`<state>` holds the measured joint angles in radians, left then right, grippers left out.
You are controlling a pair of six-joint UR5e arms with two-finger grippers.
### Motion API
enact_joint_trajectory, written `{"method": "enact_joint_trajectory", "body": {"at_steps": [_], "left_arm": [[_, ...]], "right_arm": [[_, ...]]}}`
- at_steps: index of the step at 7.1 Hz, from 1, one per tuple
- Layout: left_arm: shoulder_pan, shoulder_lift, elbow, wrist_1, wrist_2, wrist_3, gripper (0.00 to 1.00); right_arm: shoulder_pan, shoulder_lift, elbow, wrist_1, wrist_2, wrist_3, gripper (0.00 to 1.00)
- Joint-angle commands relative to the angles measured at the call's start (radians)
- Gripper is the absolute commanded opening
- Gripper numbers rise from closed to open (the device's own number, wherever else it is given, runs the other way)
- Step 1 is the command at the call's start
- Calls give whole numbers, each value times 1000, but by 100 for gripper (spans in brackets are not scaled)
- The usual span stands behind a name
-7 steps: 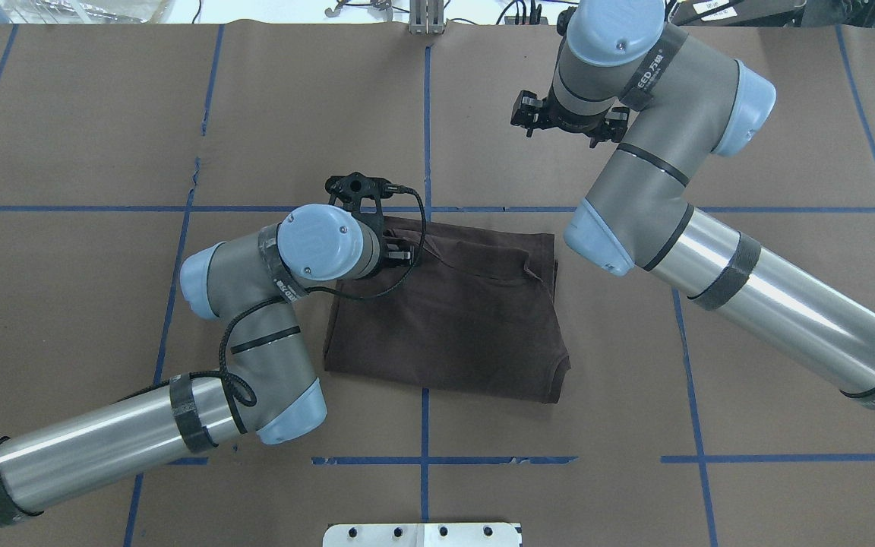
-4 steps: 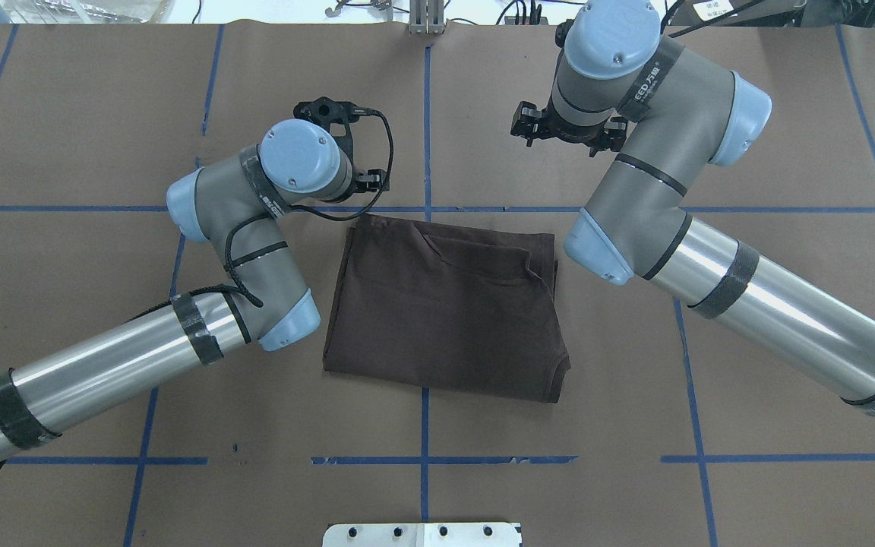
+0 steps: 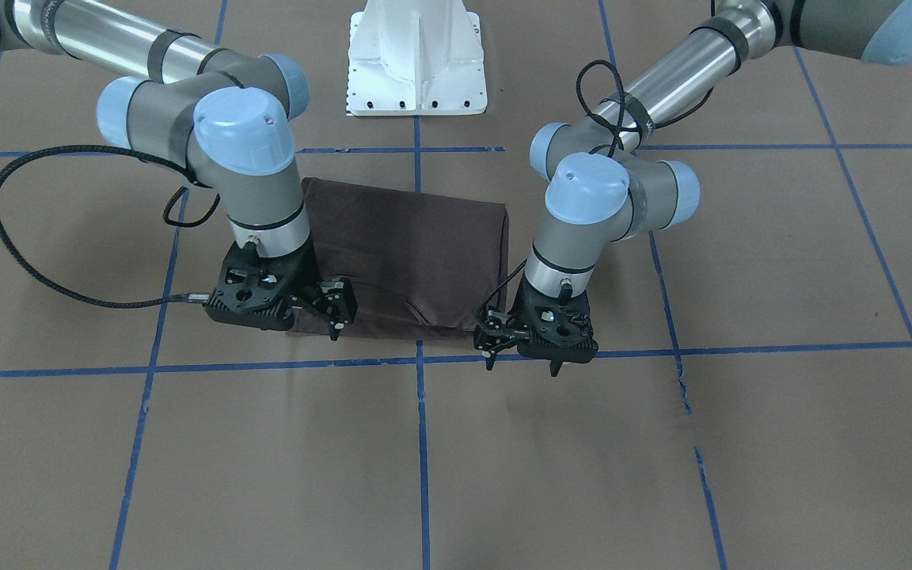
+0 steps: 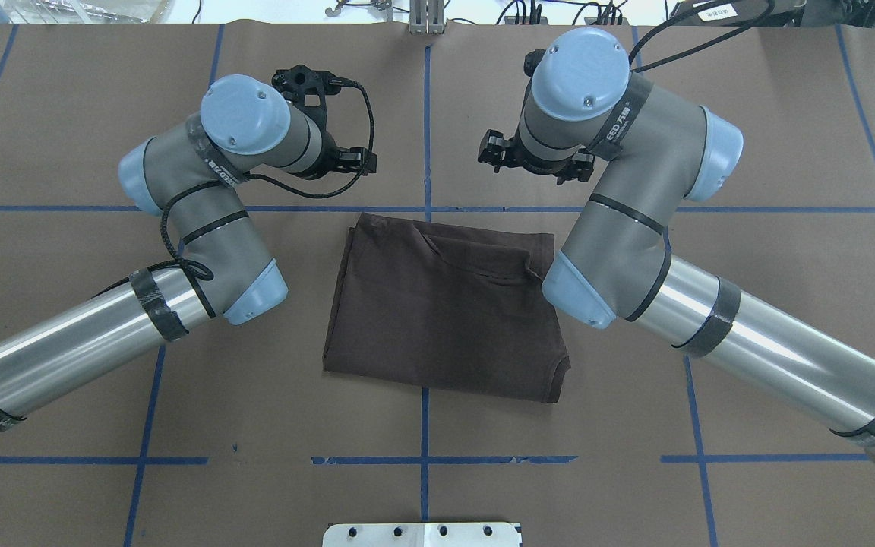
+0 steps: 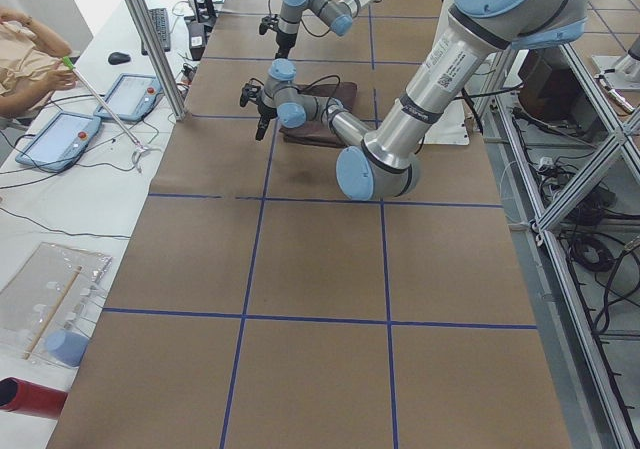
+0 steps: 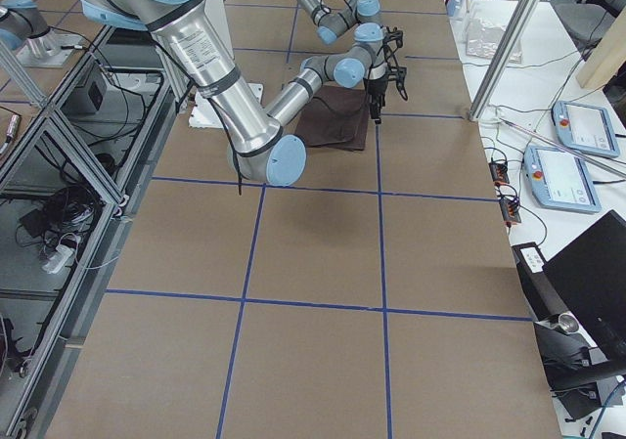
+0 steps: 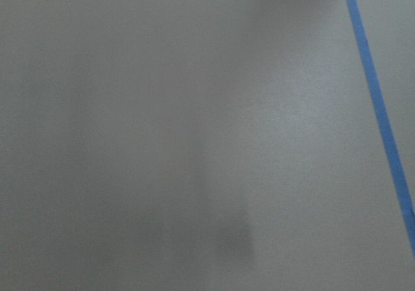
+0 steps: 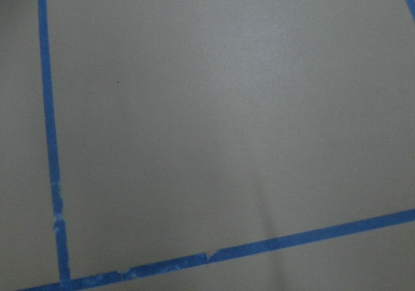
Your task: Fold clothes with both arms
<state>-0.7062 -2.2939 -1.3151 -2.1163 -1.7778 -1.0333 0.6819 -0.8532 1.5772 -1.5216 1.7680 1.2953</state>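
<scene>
The left end effector hangs spread and empty beyond the far left corner of the T-shirt, which lies folded mid-table on the worktop. I judge it light and limp, best pinched at doubled corners. The right end effector, likewise spread and empty, hovers off the far edge, its elbow overhanging the right edge.

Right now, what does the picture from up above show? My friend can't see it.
A dark brown T-shirt lies folded into a rectangle in the middle of a brown table marked with blue tape lines. Two robot arms bend in from the sides, and the left gripper and right gripper hang over bare table just beyond the shirt, holding nothing.
</scene>
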Motion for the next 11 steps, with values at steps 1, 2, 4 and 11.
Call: {"method": "enact_joint_trajectory", "body": {"at_steps": [1, 2, 4, 11], "left_arm": [[-22, 39, -53, -16, -61, 25, 100], [-62, 77, -100, -10, -105, 59, 100], [-169, 236, -342, 139, -181, 282, 100], [-568, 695, -572, 361, -333, 777, 100]], "right_arm": [[-68, -4, 67, -17, -53, 51, 100], [-65, -10, 111, -76, -30, 32, 100], [98, -68, 186, -173, 133, -183, 100], [714, -767, 251, -71, 441, -1116, 100]]}}
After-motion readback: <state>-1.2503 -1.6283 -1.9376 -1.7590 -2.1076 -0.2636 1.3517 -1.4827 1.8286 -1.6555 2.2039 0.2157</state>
